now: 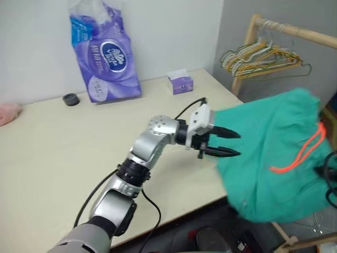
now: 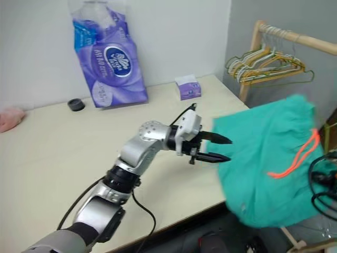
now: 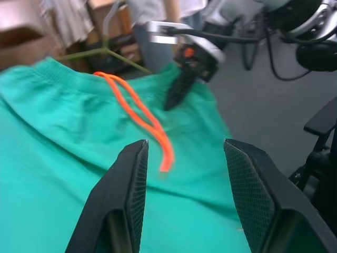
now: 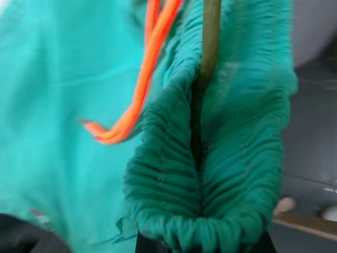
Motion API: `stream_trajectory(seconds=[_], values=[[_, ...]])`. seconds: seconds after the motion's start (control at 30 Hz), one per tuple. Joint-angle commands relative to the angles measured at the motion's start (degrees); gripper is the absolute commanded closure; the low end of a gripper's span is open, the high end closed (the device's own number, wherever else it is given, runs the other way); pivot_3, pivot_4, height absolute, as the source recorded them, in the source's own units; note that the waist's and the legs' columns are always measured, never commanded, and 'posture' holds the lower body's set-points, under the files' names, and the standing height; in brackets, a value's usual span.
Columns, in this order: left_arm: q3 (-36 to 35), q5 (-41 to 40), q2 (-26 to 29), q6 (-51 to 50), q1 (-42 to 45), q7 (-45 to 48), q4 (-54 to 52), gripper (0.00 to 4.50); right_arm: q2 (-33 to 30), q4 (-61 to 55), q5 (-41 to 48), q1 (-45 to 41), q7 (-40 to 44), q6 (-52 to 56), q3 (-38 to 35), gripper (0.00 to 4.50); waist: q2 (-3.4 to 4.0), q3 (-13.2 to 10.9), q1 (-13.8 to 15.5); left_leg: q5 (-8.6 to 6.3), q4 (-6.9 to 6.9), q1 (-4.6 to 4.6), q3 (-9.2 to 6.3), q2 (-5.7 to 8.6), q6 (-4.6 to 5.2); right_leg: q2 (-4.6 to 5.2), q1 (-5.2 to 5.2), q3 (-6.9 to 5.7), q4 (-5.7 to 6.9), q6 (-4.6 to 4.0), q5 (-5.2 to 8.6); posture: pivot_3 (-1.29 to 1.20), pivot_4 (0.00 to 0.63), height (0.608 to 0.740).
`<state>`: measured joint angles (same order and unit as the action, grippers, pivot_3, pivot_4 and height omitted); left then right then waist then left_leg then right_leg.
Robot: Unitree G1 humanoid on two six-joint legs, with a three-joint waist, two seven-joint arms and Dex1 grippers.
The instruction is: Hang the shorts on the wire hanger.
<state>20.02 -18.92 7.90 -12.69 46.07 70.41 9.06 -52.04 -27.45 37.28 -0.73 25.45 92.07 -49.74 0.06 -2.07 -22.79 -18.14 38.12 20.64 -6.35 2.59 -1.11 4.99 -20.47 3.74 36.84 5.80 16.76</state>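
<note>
The teal-green shorts (image 1: 268, 158) hang in the air past the table's right edge, with the orange-pink drawstring (image 1: 300, 153) looping down their front. My left gripper (image 1: 238, 144) points sideways at the shorts' near edge, open, with nothing between its fingers (image 3: 131, 195). My right gripper (image 3: 171, 103) is shut on the gathered waistband (image 4: 174, 174) and holds the shorts up. A thin olive-green wire of the wire hanger (image 4: 210, 37) runs down into the bunched waistband, and more of the hanger (image 3: 121, 58) shows behind the shorts' top edge.
A cream table (image 1: 52, 158) carries a purple tissue pack (image 1: 105, 52), a small purple box (image 1: 180, 83), a black cap (image 1: 70, 99) and something pink (image 1: 8, 113). A wooden rack (image 1: 295, 32) with bunched hangers (image 1: 258, 55) stands behind the shorts.
</note>
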Motion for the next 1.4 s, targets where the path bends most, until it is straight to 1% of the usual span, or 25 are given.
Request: stream_trajectory(seconds=[0.03, 0.1, 0.17, 0.27, 0.33, 0.4, 0.47, 0.6, 0.77, 0.87, 0.97, 1.2, 1.23, 1.4], values=[[-0.47, 1.5, -2.52, 3.85, 3.31, -1.87, 1.6, 2.11, -3.83, 6.34, 3.91, -6.73, -10.15, 0.43, -0.45, 4.5, -0.01, -0.08, -1.55, -0.03, -0.01, 0.0, 0.05, 0.0, 0.04, 0.0, 0.02, 0.01, -0.01, 0.03, 0.03, -0.58, 0.059, 0.74], [-0.47, 2.21, -3.8, 5.4, 4.46, -2.2, 2.8, 2.11, -6.31, 10.62, 5.41, -10.33, -14.81, 0.43, 0.97, 4.5, 0.04, -0.28, -2.71, -0.13, -0.02, 0.04, 0.2, 0.01, 0.23, 0.03, 0.14, 0.11, -0.09, 0.13, 0.09, -0.57, 0.059, 0.74], [-0.69, 3.09, -4.94, 6.9, 5.47, -3.02, 4.07, 2.11, -8.58, 16.29, 6.17, -16.14, -19.37, 0.43, 3.15, 4.5, 0.19, -0.4, -3.39, -0.24, -0.01, -0.12, 0.33, 0.08, 0.41, 0.12, 0.3, 0.22, -0.14, 0.25, 0.17, -0.56, 0.061, 0.74], [-0.8, 3.71, -6.51, 7.96, 7.06, -3.77, 5.52, 2.11, -11.95, 24.78, 6.72, -24.51, -23.76, 0.43, 7.57, 4.5, 0.44, -0.73, -4.19, -0.31, -0.03, -0.26, 0.57, 0.08, 0.52, 0.15, 0.45, 0.27, -0.24, 0.3, 0.2, -0.55, 0.067, 0.74], [-0.64, 4.71, -7.42, 9.65, 8.09, -4.32, 6.5, 2.11, -14.65, 31.27, 4.69, -31.75, -24.27, 0.43, 12.93, 4.5, 0.64, -1.0, -4.25, -0.33, -0.05, -0.37, 0.73, 0.07, 0.55, 0.16, 0.54, 0.32, -0.37, 0.36, 0.24, -0.54, 0.073, 0.74], [-0.75, 5.36, -8.12, 10.73, 8.76, -5.07, 7.22, 2.11, -16.65, 36.1, 2.92, -36.94, -23.66, 0.43, 17.33, 4.5, 0.79, -1.49, -4.21, -0.37, -0.13, -0.75, 0.86, 0.05, 0.6, 0.16, 0.88, 0.35, -0.55, 0.42, 0.27, -0.53, 0.08, 0.74], [-1.01, 5.3, -8.56, 10.55, 9.11, -5.33, 7.32, 2.11, -17.84, 39.38, 0.58, -40.57, -22.8, 0.43, 20.54, 4.5, 0.75, -1.61, -4.15, -0.4, -0.19, -0.82, 0.88, 0.02, 0.65, 0.16, 1.08, 0.29, -0.76, 0.47, 0.3, -0.52, 0.087, 0.74], [-1.41, 5.61, -9.6, 11.1, 10.46, -6.55, 7.97, 2.11, -20.83, 50.6, -5.48, -48.14, -18.8, -5.4, 29.29, 4.5, 0.79, -2.25, -3.99, -0.43, -0.16, -0.8, 1.06, 0.03, 0.67, 0.2, 1.13, 0.35, -0.82, 0.54, 0.29, -0.5, 0.108, 0.74], [-1.92, 5.33, -11.23, 11.61, 12.38, -8.05, 8.85, 2.11, -23.25, 62.94, -12.15, -53.46, -11.81, -11.37, 38.54, 4.5, 0.81, -3.5, -3.91, -0.43, -0.11, -0.82, 1.17, 0.03, 0.67, 0.23, 1.16, 0.41, -0.84, 0.68, 0.22, -0.48, 0.123, 0.74], [-2.23, 4.49, -11.93, 11.36, 13.18, -7.75, 8.91, 2.11, -24.04, 66.01, -14.27, -54.74, -7.71, -11.69, 41.75, 4.5, 0.97, -3.85, -3.91, -0.43, -0.12, -0.81, 1.25, 0.02, 0.67, 0.23, 1.16, 0.44, -0.84, 0.69, 0.22, -0.47, 0.13, 0.74], [-2.31, 3.88, -12.46, 11.33, 14.26, -6.36, 9.33, 2.11, -24.57, 67.64, -16.07, -54.94, -4.18, -11.56, 43.78, 4.5, 0.96, -4.12, -3.87, -0.43, -0.13, -0.81, 1.35, -0.04, 0.66, 0.21, 1.16, 0.43, -0.84, 0.7, 0.23, -0.46, 0.134, 0.74], [-2.69, 3.58, -14.09, 11.82, 17.03, -5.71, 11.51, 2.11, -24.66, 70.69, -19.94, -56.64, 0.96, -12.47, 45.65, 4.5, 0.82, -4.56, -3.85, -0.44, -0.12, -0.82, 1.37, -0.04, 0.65, 0.22, 1.17, 0.44, -0.84, 0.76, 0.23, -0.46, 0.147, 0.74], [-2.67, 3.82, -14.42, 12.11, 17.55, -5.89, 12.16, 2.11, -24.69, 71.13, -20.34, -56.85, 1.63, -12.61, 45.79, 4.5, 0.81, -4.65, -3.84, -0.44, -0.12, -0.82, 1.38, -0.04, 0.65, 0.22, 1.17, 0.44, -0.84, 0.76, 0.23, -0.45, 0.159, 0.74], [-2.61, 5.08, -16.38, 14.08, 20.21, -6.85, 15.89, 2.11, -24.38, 74.29, -22.01, -59.32, 3.11, -13.5, 44.51, 4.5, 0.67, -5.87, -3.75, -0.45, -0.05, -0.82, 1.41, -0.03, 0.64, 0.22, 1.22, 0.47, -0.84, 0.82, 0.2, -0.44, 0.18, 0.74]])
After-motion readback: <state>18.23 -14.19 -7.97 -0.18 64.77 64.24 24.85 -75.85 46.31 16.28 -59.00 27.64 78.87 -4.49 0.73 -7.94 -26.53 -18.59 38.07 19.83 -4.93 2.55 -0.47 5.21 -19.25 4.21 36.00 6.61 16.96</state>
